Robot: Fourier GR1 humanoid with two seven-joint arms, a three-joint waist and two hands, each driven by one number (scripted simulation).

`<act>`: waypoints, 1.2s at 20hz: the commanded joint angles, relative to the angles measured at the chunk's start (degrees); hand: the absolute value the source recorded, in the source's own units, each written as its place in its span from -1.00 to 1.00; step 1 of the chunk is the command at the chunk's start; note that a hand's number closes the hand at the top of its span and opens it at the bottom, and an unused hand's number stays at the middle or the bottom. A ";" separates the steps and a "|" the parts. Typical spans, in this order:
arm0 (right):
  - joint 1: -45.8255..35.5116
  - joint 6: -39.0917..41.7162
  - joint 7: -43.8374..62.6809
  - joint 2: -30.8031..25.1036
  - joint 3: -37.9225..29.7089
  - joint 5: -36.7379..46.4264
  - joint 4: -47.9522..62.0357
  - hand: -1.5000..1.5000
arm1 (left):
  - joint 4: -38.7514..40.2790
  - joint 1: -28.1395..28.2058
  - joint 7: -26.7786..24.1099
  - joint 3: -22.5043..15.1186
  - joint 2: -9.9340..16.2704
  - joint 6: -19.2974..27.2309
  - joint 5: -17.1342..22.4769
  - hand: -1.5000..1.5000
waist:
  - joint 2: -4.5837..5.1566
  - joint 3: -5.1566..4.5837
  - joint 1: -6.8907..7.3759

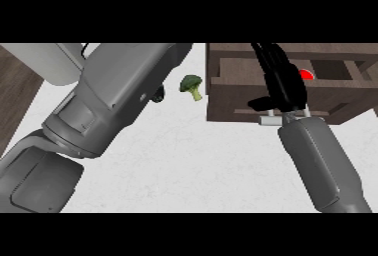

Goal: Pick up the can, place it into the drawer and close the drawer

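1. The right hand (279,85) lies over the drawer (229,107), fingers stretched straight toward the far side and holding nothing; its thumb rests near the drawer's front edge, just above the pale handle (270,120).
2. The can (307,75) shows only as a red patch inside the drawer's open compartment, just right of the right hand's fingers and partly hidden by them. By this showing it is already placed.
3. Deciding relation: the drawer front lies directly under the right hand and faces the robot, so the closing push runs away from the robot, along the forearm's line. The right hand is clearly the nearer.
4. The left hand (156,95) is almost wholly hidden behind its forearm; its state cannot be told.
5. A broccoli floret (192,86) lies on the counter (184,160), just left of the drawer.
6. The drawer's cabinet and its travel can be made out.
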 commanded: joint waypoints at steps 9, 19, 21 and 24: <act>-17.74 -16.09 -0.12 1.95 -5.93 5.83 25.84 -1.00 | -9.38 7.13 5.14 -0.97 6.16 -2.68 -1.58 -1.00 | -0.27 -0.05 2.41; -27.68 -22.05 -1.95 -0.34 -10.25 5.65 38.73 -1.00 | -18.18 12.20 8.56 -2.93 8.25 -2.83 -2.94 -1.00 | 0.22 -0.02 4.98; -30.32 -21.35 -2.03 -0.61 -10.67 5.49 39.98 -1.00 | -18.73 13.66 8.27 -2.59 9.93 -4.29 -2.90 -1.00 | 0.62 -0.01 4.70; -33.20 -19.52 -3.39 -0.38 -11.46 4.38 40.86 -1.00 | -21.13 14.52 10.30 -2.47 10.86 -3.76 -2.77 -1.00 | 0.46 0.00 4.56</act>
